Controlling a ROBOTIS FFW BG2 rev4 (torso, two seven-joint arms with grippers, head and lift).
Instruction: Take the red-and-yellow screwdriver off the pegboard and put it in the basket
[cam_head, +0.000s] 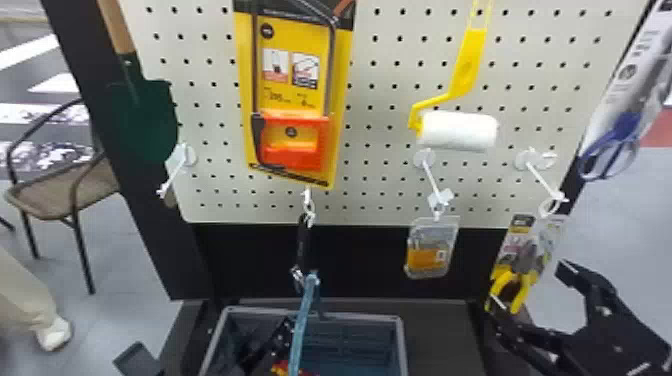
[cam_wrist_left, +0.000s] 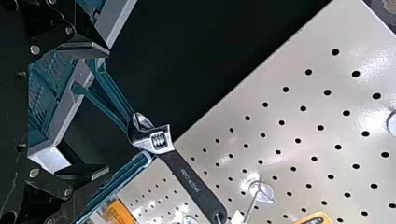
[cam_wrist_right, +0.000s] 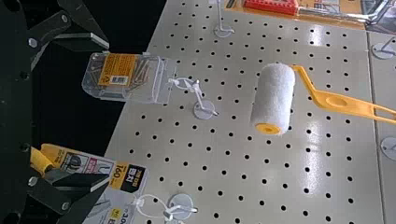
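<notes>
The red-and-yellow screwdriver (cam_head: 281, 369) shows partly within the grey-rimmed plastic basket (cam_head: 360, 317) — left black tool (cam_head: 278, 341) spread wide there, right black tool (cam_head: 527, 284) wide near yellow-handled pliers (cam_head: 497, 287).

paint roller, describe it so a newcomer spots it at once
In the head view, find the pale pegboard, then the big yellow package on it. Right of that hangs the paint roller. Its fat white roll on a yellow handle sets it apart from the clear box below.
</notes>
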